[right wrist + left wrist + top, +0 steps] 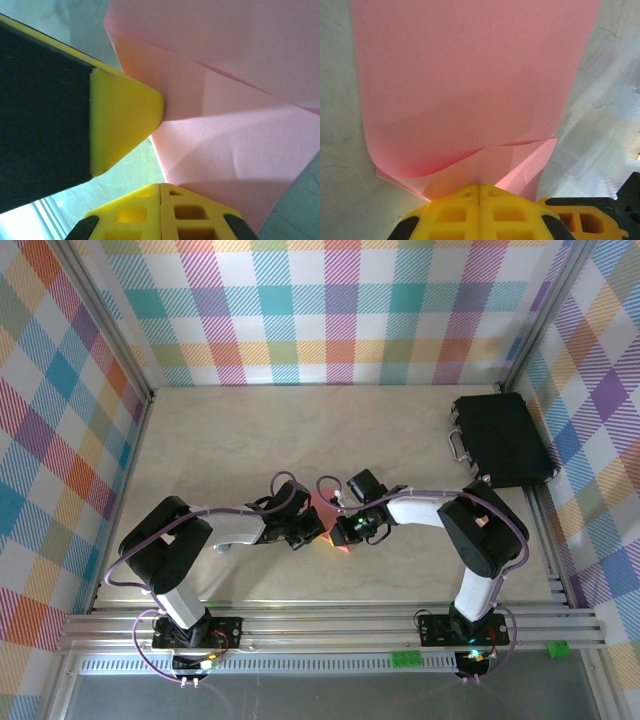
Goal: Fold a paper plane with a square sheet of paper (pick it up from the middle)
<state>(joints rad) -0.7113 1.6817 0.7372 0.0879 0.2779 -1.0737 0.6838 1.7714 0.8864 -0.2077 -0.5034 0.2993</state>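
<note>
Centrally, in the top external view, the square sheet of paper (326,510) lies on the table (200,440) between the left end effector (307,531) and the right end effector (346,531). Both meet it and are equally near. The black case (500,440) sits well apart at the far right.

Left wrist view: the left end effector (480,186) has its fingers pressed together, tips at the near edge of the square sheet of paper (470,75). The paper runs lengthwise straight ahead, with one flap curling up over a flat lower layer.

Right wrist view: the right end effector (160,185) is likewise closed. The square sheet of paper (240,100) lies ahead and to its right, and the left end effector (145,107) touches its side edge.

Whether either end effector pinches or merely presses the paper cannot be told. Judged, the next crease follows that forward axis.
</note>
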